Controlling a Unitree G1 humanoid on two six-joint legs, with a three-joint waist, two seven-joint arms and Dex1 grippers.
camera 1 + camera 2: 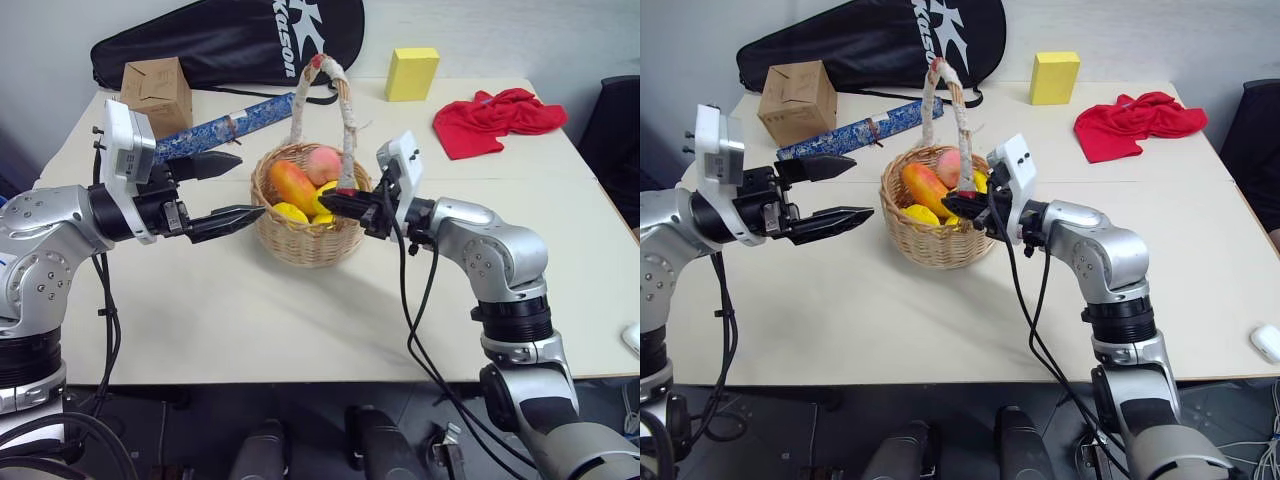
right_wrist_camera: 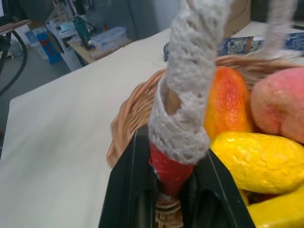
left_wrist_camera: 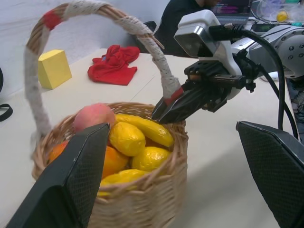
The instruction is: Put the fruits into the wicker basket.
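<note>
The tabletop (image 1: 300,330) carries, at its far edge, a black racket bag (image 1: 230,40), and in front of that a brown cardboard box (image 1: 158,92), a blue patterned roll (image 1: 235,122), a yellow block (image 1: 412,73) and a red cloth (image 1: 497,118). The wicker basket (image 1: 305,240) stands upright near the middle of the tabletop, between the two arms, with its white-wrapped handle (image 1: 345,120) arching above it. The basket holds the fruits: an orange-red mango (image 1: 293,184) and a pink peach (image 1: 322,163) on the far side, and several yellow fruits (image 3: 127,138) packed beside and below them. The right tool (image 1: 345,203) points level at the basket from the right, its black fingers closed on the red-wrapped lower end of the handle (image 2: 168,168) where it meets the rim. The left tool (image 1: 222,190) sits level just beside the left side of the basket, jaws spread wide and holding nothing.
</note>
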